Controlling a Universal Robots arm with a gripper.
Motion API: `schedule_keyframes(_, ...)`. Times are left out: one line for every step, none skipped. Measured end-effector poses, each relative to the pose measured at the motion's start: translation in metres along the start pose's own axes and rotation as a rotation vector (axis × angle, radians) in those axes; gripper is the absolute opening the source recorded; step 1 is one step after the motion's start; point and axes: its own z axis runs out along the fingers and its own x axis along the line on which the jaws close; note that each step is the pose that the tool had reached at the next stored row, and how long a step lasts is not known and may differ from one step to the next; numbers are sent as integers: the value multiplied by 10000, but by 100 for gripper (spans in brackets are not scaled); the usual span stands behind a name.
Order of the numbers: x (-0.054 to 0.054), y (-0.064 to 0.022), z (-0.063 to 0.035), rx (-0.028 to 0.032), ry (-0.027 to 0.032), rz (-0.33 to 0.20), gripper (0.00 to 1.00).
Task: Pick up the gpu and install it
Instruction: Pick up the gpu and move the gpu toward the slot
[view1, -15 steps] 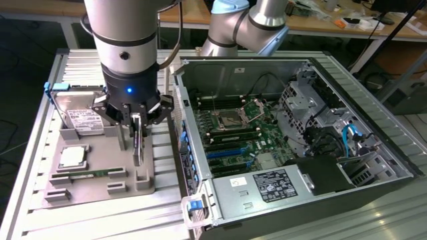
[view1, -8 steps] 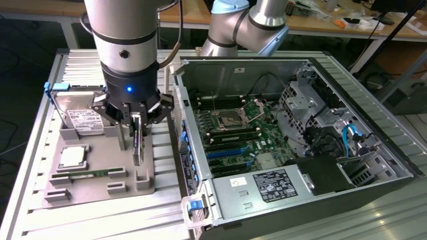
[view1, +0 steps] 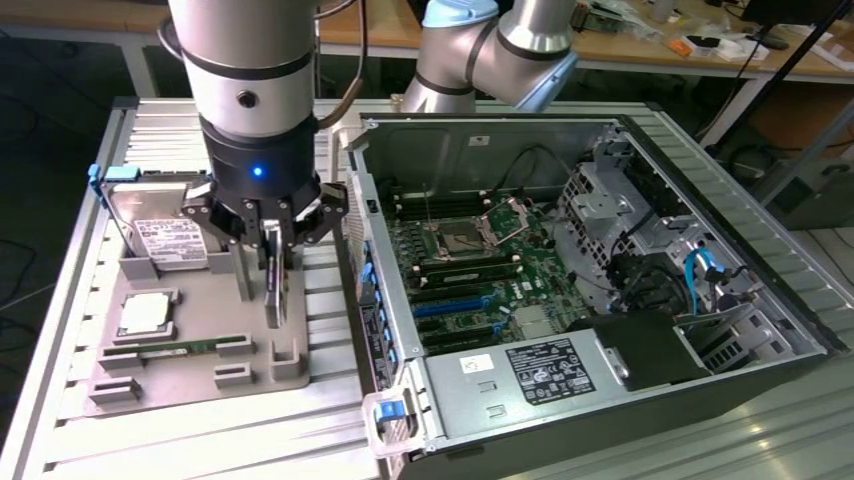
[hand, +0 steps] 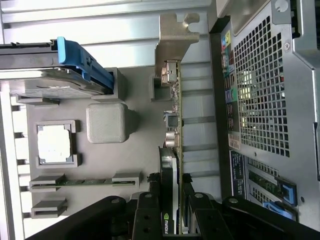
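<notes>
Gpu (view1: 275, 292) is held on edge, clamped between the fingers (hand: 148, 215) of the gripper (view1: 274, 250), over the grey parts tray (view1: 200, 375), at the exterior view's left of the open computer case (view1: 481, 150).

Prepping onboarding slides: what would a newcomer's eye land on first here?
The arm's tool clamped on the gpu, which is held on edge above the grey parts tray at the exterior view's left. At the exterior view's right sits the open PC case, its green motherboard exposed.
</notes>
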Motion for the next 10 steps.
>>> schedule_keyframes(0,1,-22,1,1,0,27)
schedule_keyframes(0,2,-46,0,0,0,27)
schedule_keyframes(0,3,-69,0,0,0,27)
schedule_keyframes(0,4,-88,-1,-1,0,27)
schedule_keyframes(0,5,-119,0,-1,0,27)
schedule_keyframes(0,6,-136,0,-1,0,27)
schedule_keyframes(0,7,-156,1,0,0,27)
schedule_keyframes(0,7,-175,0,0,0,27)
schedule_keyframes(0,8,-191,0,0,0,27)
schedule_keyframes(0,9,-205,0,0,0,27)
